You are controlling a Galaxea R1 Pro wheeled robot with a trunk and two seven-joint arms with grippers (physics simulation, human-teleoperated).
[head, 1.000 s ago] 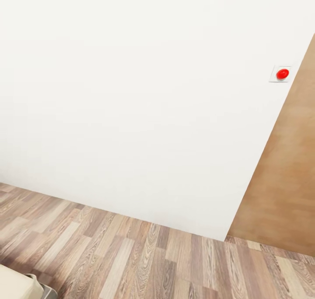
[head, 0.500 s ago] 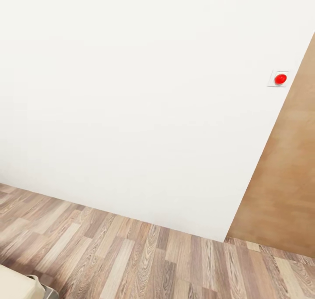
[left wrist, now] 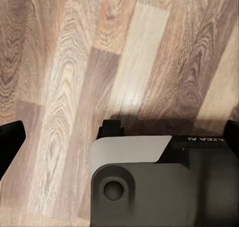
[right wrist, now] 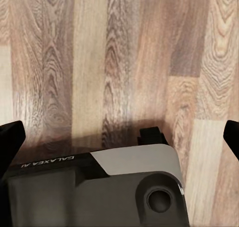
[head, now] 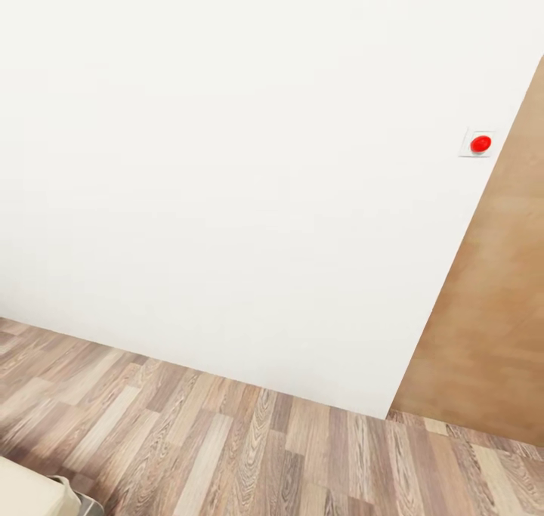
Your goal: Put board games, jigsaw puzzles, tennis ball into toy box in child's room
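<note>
We see both claws, left [left wrist: 119, 137] and right [right wrist: 119, 132], spread wide, empty, above plank floor [head: 264, 440]; housings read "GALAXEA".

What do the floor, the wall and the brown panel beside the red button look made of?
Floor: wood planks or wood-look laminate, by its mixed grain, with a slight sheen in the wrist views. Wall: smooth matte white, likely painted plaster. Brown panel: flat mottled tan wood, perhaps a door. Red button: glossy, probably plastic.
</note>
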